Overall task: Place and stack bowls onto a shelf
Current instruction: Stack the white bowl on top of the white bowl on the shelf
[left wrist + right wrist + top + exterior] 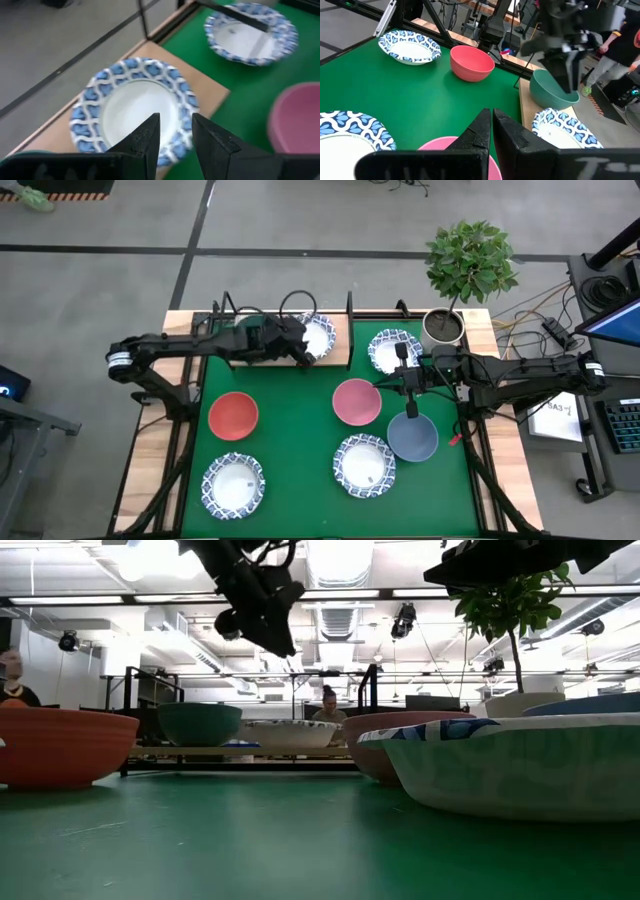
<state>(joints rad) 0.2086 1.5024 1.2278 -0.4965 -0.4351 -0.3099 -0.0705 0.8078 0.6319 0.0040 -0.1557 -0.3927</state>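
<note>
The light-wood shelf (339, 356) stands at the table's far edge. On it rest a dark green bowl (200, 724) and a white blue-rimmed bowl (132, 107), side by side on their bases. My left gripper (175, 134) is open and empty, high above the near rim of the white bowl; the low view (268, 628) shows it well clear. My right gripper (492, 127) is shut and empty, in the air between the pink bowl (357, 401) and the grey-blue bowl (412, 437). On the mat also sit a red bowl (233, 415) and three white blue-rimmed bowls (364, 465), (233, 485), (394, 350).
A potted plant in a white pot (443, 327) stands at the far right corner. Black rods (350, 305) rise at the shelf's ends. The green mat (300, 440) has free room in its middle. People show in the room behind the table.
</note>
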